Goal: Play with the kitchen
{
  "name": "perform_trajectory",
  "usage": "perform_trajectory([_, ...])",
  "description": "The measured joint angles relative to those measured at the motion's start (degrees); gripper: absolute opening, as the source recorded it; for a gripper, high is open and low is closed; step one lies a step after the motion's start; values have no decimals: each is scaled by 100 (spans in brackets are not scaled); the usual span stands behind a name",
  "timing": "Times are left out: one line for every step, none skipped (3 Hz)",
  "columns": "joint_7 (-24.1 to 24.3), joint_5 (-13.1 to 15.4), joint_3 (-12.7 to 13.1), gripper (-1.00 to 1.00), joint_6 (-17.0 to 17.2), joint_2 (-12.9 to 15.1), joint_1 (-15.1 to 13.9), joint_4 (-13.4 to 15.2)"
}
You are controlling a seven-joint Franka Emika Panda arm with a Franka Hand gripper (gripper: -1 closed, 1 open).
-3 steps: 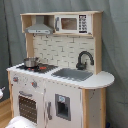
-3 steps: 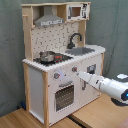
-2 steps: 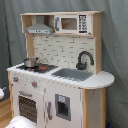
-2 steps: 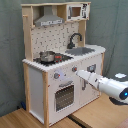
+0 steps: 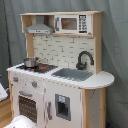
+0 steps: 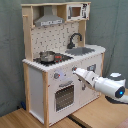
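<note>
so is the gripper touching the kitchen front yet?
Cannot tell. In the second exterior view the gripper overlaps the kitchen front panel beside the knobs, with no gap or contact plainly visible.

The arm (image 6: pixel 111 86) is glossy white and rounded — fat tube-shaped segments, a dark ring with a blue dot at its 4 o'clock end, tapering to a pale tip.

One kitchen (image 5: pixel 60 70) stands here, carrying one black faucet (image 5: pixel 84 59), one grey sink (image 5: pixel 73 74), one small pot (image 5: pixel 31 62) on the stove, one oven door (image 6: pixel 64 96), one hood (image 5: pixel 39 28) and one microwave (image 5: pixel 73 23), with one robot arm (image 6: pixel 102 83) present.
</note>
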State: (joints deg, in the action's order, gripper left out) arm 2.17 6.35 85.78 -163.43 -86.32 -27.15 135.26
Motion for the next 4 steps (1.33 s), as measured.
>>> perform_trajectory([385, 0, 74, 100, -367, -6, -248, -6])
perform_trajectory([829, 0, 149, 100, -788, -19, -533, -16])
perform_trajectory([1208, 0, 184, 100, -1150, -21, -830, -70])
perform_trajectory([1601, -1, 193, 100, -1365, -21, -1225, -240])
